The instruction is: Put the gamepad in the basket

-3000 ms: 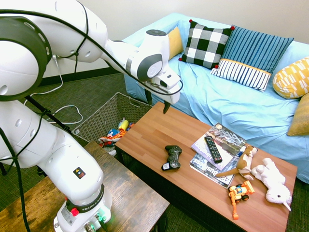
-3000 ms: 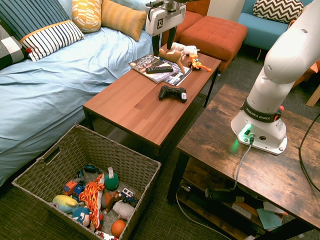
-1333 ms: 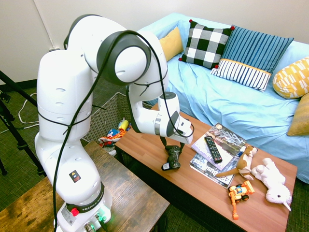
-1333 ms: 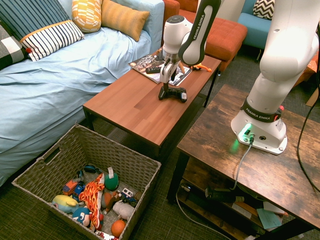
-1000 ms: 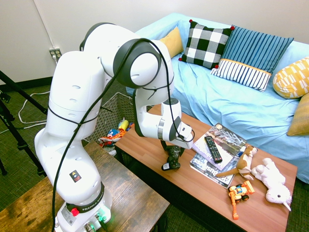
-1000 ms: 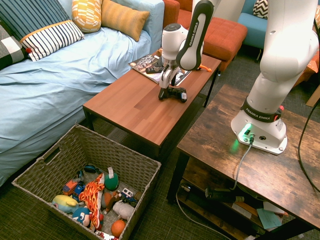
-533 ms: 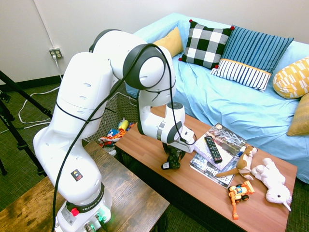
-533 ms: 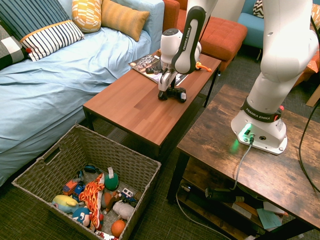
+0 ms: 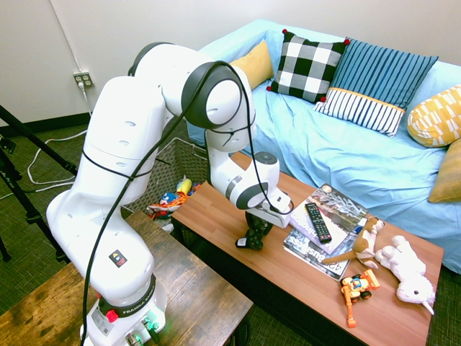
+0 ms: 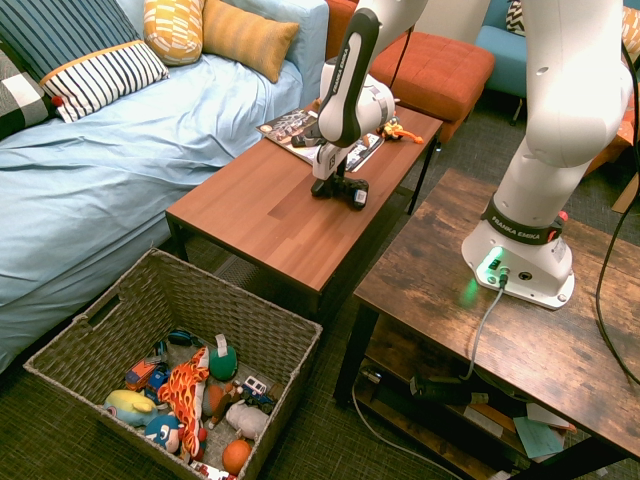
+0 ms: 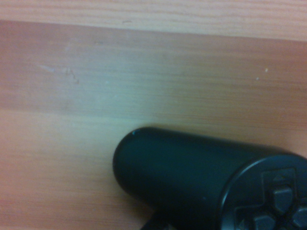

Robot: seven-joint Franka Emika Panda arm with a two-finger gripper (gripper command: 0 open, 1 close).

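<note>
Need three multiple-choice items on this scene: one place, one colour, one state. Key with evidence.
1. The gripper is at:
A) the basket
B) the gamepad
C) the sofa cushions

2. The toy digger is mainly:
A) orange
B) green
C) purple

3. The basket is:
A) upside down
B) upright and bare inside
C) upright with toys in it

Key:
1 B: both exterior views show it down at the gamepad, over the coffee table.
2 A: its body and arm show orange in the first exterior view.
3 C: the second exterior view looks in through the open top onto the toys.
</note>
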